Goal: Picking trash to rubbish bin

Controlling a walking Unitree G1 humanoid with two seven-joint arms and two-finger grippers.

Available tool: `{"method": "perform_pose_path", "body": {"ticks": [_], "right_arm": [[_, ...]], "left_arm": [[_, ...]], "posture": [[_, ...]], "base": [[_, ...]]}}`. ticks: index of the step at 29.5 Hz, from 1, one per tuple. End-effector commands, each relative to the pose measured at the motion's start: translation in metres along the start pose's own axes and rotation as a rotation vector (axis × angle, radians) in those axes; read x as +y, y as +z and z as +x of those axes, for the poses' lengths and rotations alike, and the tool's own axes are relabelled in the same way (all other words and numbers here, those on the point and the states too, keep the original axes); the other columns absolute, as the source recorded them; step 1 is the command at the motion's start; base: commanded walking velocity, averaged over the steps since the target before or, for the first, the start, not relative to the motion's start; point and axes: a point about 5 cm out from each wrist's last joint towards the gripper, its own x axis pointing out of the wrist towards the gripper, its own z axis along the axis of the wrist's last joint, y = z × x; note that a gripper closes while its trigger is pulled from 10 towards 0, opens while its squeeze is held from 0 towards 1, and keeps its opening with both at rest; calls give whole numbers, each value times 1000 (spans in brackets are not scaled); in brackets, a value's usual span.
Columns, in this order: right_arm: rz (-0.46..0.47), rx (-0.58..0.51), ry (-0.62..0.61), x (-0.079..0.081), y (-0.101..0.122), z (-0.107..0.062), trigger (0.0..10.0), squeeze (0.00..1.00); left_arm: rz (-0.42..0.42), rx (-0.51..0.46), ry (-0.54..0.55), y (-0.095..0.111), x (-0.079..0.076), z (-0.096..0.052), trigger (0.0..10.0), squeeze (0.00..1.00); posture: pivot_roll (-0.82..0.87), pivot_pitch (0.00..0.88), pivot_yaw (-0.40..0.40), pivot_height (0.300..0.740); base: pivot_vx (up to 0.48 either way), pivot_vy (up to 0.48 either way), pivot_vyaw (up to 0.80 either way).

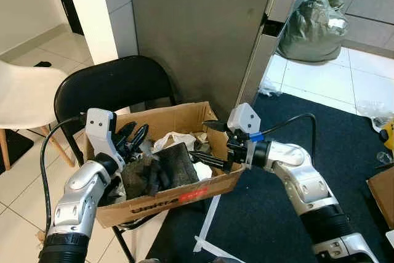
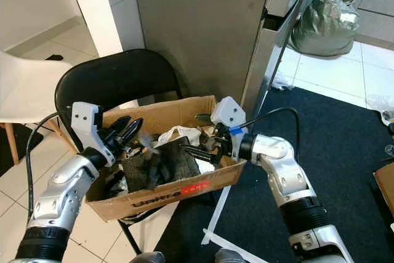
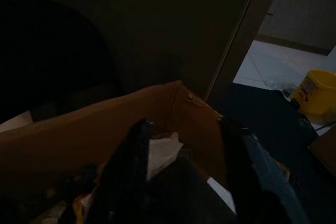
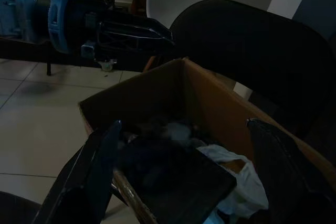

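Going left to right: you had a white chair off at the far left, then the black folding chair carrying the cardboard box that's serving as the bin, already stuffed with junk.

Your left end effector was at the box's left end, up over the rim, fingers spread apart with nothing between them as far as I could see. The left wrist view was pretty dark, but both fingers stood apart over the box's inside.

In the middle of the box sat a dark wad of fabric-looking trash, with a crumpled white plastic bag behind it, towards the back wall.

Your right end effector came in over the right end, fingers wide open, one low by the dark wad and one up near the back rim. The right wrist view agreed: open fingers either side, trash below, nothing pinched.

Looked to me like the drop-off step was basically done and both were just hanging over the bin. I'd guess the next move called for backing both arms out clear of the cardboard walls and going for more trash, maybe the stuffed green bag on the tiles at the far right.
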Motion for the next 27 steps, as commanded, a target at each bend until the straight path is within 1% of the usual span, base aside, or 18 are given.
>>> {"method": "perform_pose_path", "body": {"ticks": [1, 8, 10, 11, 12, 13, 14, 17, 18, 20, 22, 24, 27], "right_arm": [[4, 8, 7, 0, -2, 0, 10000, 0], [9, 6, 8, 0, -2, 0, 10000, 0], [12, 4, 8, 0, -2, 0, 10000, 0], [13, 3, 7, 0, -2, -1, 10000, 0], [18, -3, 6, 0, -2, -1, 10000, 0], [18, -3, 6, 0, -2, -1, 10000, 0], [21, -10, 4, 0, -2, 0, 10000, 0], [21, -35, -13, -1, -2, 0, 10000, 0], [45, -59, -26, -1, -2, 0, 10000, 0], [97, -103, -45, -2, -2, 0, 10000, 0], [172, -164, -74, -4, -1, -1, 10000, 0], [217, -210, -96, -6, 0, -1, 10000, 0], [309, -282, -135, -8, 0, 0, 10000, 0]], "left_arm": [[3, 12, -5, 0, 1, -2, 10000, 1000], [10, 8, -3, 1, 2, -2, 10000, 1000], [-3, -31, -9, 7, 1, -2, 10000, 1000], [-8, -54, -25, 11, -2, -2, 10000, 722], [-17, -89, -63, 17, -7, -1, 10000, 0], [-17, -89, -63, 17, -7, -1, 10000, 0], [-25, -103, -85, 20, -11, 0, 10000, 0], [-7, -112, -95, 21, -14, 2, 10000, 0], [6, -118, -81, 21, -14, 3, 10000, 0], [7, -140, -64, 23, -13, 5, 10000, 0], [-12, -191, -59, 31, -12, 5, 10000, 0], [-30, -227, -59, 38, -11, 4, 10000, 0], [-51, -274, -66, 46, -9, 2, 10000, 0]], "posture": [[44, 0, -20, 740], [43, 0, -18, 740], [43, 0, -18, 740], [44, 0, -18, 740], [44, 0, -18, 740], [44, 0, -18, 740], [44, 0, -18, 740], [44, 0, -18, 740], [44, 0, -18, 740], [44, 0, -18, 740], [44, 0, -18, 740], [44, 0, -18, 740], [44, 0, -18, 740]], "base": [[0, 0, 0], [0, 0, 0], [0, 0, 0], [0, 0, 0], [0, 0, 0], [0, 0, 0], [0, 0, 0], [0, 0, 0], [0, 0, 0], [0, 0, 0], [0, 0, 0], [0, 0, 0], [0, 0, 0]]}}
